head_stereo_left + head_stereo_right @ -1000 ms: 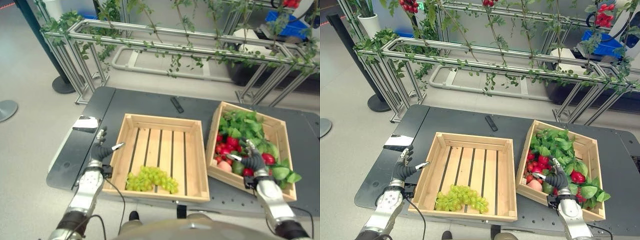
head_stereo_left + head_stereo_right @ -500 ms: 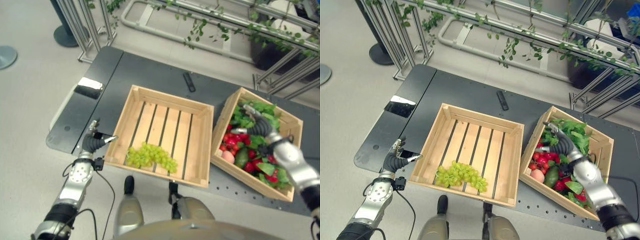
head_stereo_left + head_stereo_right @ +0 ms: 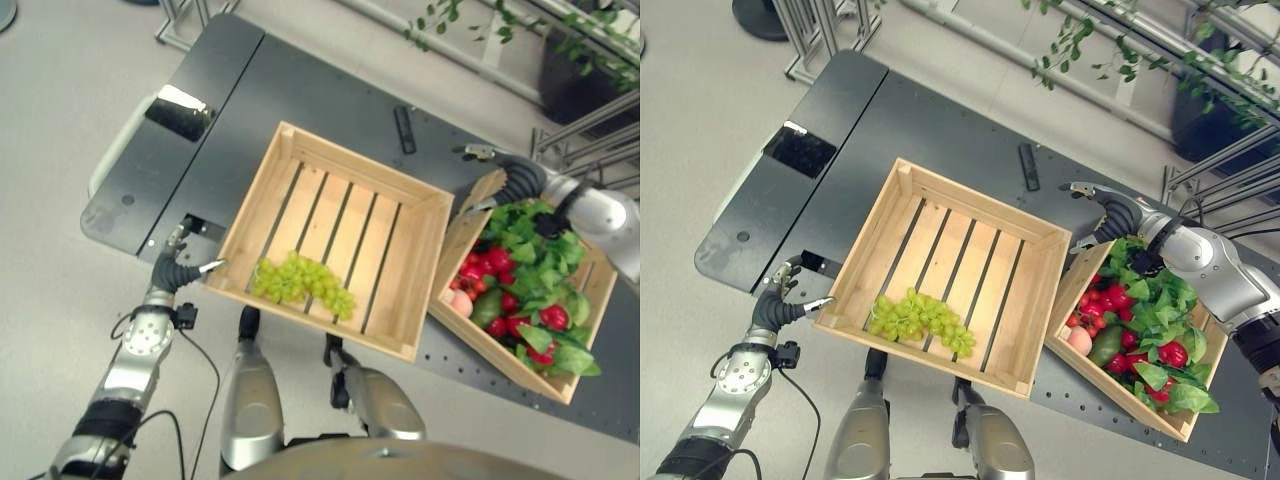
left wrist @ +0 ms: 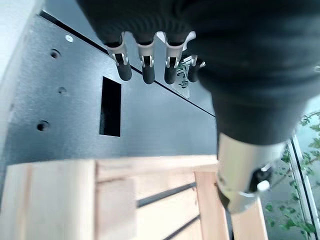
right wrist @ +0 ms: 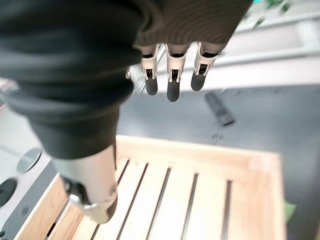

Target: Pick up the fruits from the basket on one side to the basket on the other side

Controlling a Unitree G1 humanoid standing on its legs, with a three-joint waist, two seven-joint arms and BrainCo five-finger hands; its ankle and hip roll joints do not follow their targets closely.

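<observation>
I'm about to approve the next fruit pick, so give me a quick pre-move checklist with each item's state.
1. Right hand empty, fingers straight: ok.
2. Right hand over fruit: not ok, it sits at the far corner of the full crate.
3. Left hand empty, outside the slatted crate's left edge: ok.
4. Slatted crate has room; just the grapes near its front: ok.
5. Red fruits reachable among leaves: ok.

Dark grey table (image 3: 930, 125) bearing 2 wooden crates: a slatted crate (image 3: 1035, 225) holding green grapes (image 3: 920, 322), and, touching its right side, a crate (image 3: 1185, 425) of leaves and mixed fruit. Small black bar (image 3: 1028, 166) lies beyond them; black rectangular panel (image 3: 800, 150) at left.
</observation>
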